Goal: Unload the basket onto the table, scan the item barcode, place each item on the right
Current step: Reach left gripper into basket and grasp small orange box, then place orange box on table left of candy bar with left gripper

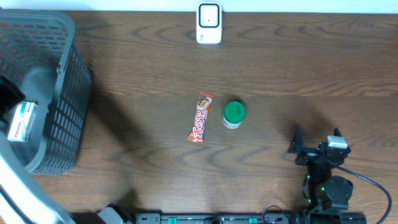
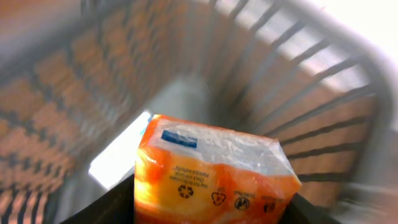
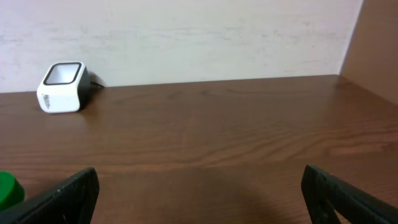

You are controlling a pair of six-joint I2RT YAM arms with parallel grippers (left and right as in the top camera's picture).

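Orange packet (image 2: 211, 168): clenched in left jaws, above basket (image 2: 323, 93)
Right jaws: spread, empty
Risk: soft wrapper may slip or snag basket wall

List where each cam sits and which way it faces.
Overhead: above the table, facing straight down; right arm at bottom edge.
Left wrist: over the basket, facing in at the orange pack in the left gripper.
Right wrist: low over the table, facing the wall; open right gripper shows.
Shared: scanner, overhead and right wrist.
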